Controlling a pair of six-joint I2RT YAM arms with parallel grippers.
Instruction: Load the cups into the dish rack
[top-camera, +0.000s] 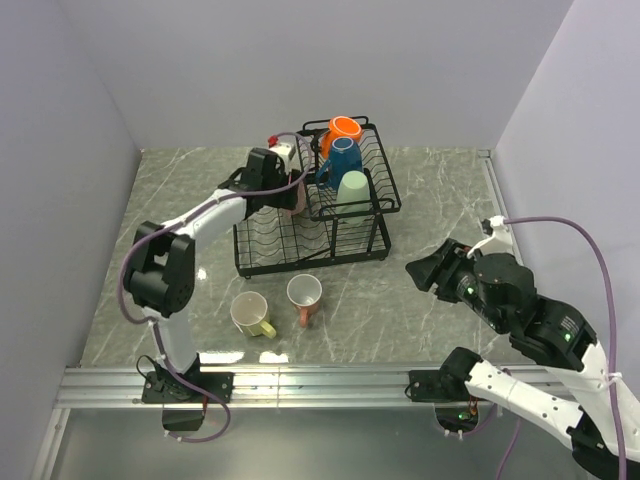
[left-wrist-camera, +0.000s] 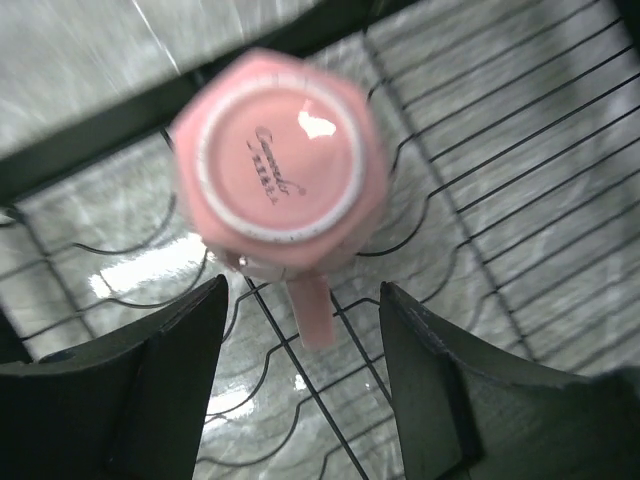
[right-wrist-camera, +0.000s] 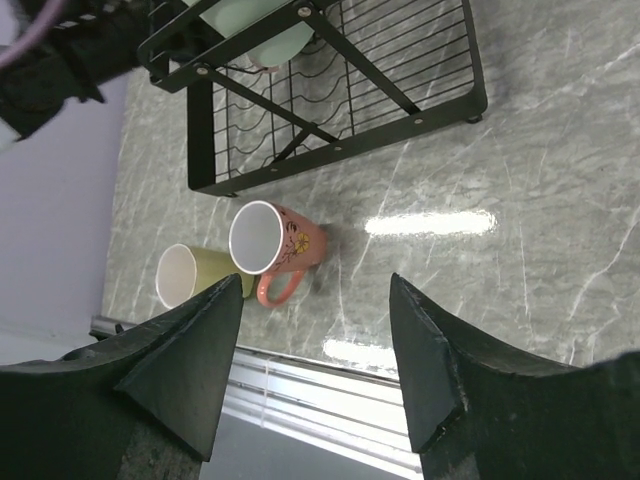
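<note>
**Rack:** black wire two-tier dish rack (top-camera: 310, 268), standing mid-way across the grey marbled surface (top-camera: 430, 200).

**Upper basket:** three handled mugs in a row, touching or nearly so.
- orange ceramic mug (top-camera: 345, 128) at the far end
- blue mug (top-camera: 343, 160) in the middle
- pale green mug (top-camera: 352, 190) nearest the arms, bottom up

**Lower tray, left part:** pink faceted mug (left-wrist-camera: 280, 170).
- It is upside down, its round base with a printed mark facing the left wrist camera.
- Its handle points toward the jaws.
- It sits on the wire floor beside the wavy plate slots.

**Left gripper** (left-wrist-camera: 305, 380): directly above the pink mug. The jaws are spread and grip nothing.

**On the surface, in front of the rack:** two mugs just beside each other, mouths upward.
- yellow mug (top-camera: 250, 315)
- salmon mug with a small flower print (right-wrist-camera: 275, 245), to the right of the yellow one

**Right gripper** (right-wrist-camera: 315, 380): held above the surface, right of the rack and well apart from it. The jaws are spread wide and empty, and its camera looks toward the two loose mugs.
</note>
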